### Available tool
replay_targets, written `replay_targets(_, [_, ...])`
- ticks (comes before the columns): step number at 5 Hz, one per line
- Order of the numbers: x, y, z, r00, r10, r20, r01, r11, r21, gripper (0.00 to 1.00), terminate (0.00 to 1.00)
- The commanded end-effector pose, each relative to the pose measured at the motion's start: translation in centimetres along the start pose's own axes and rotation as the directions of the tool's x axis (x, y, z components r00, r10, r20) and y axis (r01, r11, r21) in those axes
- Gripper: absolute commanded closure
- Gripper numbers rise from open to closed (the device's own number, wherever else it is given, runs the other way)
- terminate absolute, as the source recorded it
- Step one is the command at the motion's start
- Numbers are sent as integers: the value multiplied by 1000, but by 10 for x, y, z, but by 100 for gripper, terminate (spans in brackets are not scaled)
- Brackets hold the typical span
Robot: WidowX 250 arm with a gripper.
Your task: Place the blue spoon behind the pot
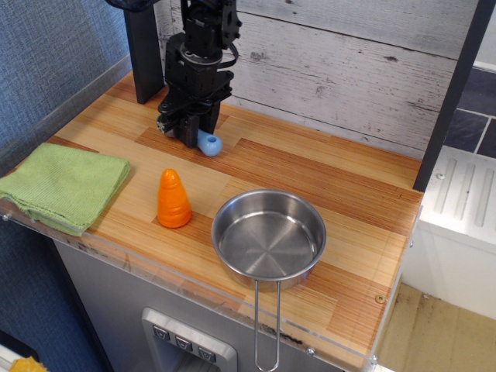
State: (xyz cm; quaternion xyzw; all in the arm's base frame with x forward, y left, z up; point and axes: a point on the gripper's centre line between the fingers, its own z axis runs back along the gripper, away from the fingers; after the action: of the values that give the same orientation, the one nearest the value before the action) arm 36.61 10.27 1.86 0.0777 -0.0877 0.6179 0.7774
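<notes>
The blue spoon (pixel 209 143) shows only the light-blue end of its handle; its grey bowl is hidden under my gripper (pixel 188 134). The gripper is shut on the spoon and holds it low over the wooden counter at the back left. The pot (pixel 269 236), a shiny steel pan with a long wire loop handle pointing toward the front edge, sits at the front middle, to the right of and nearer than the gripper.
An orange cone-shaped toy (pixel 173 199) stands left of the pot. A folded green cloth (pixel 62 184) lies at the front left. A whitewashed plank wall (pixel 349 70) runs behind the wooden counter (pixel 310 170). A dark post (pixel 143 54) stands at the back left.
</notes>
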Motion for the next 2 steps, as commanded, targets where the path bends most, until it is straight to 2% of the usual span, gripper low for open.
replay_targets(1, [9,-9,26,999,21,36,-19,998,-53,100,0])
replay_targets(2, [15,-12,49,996,44,82,-38,997,-74,100,0])
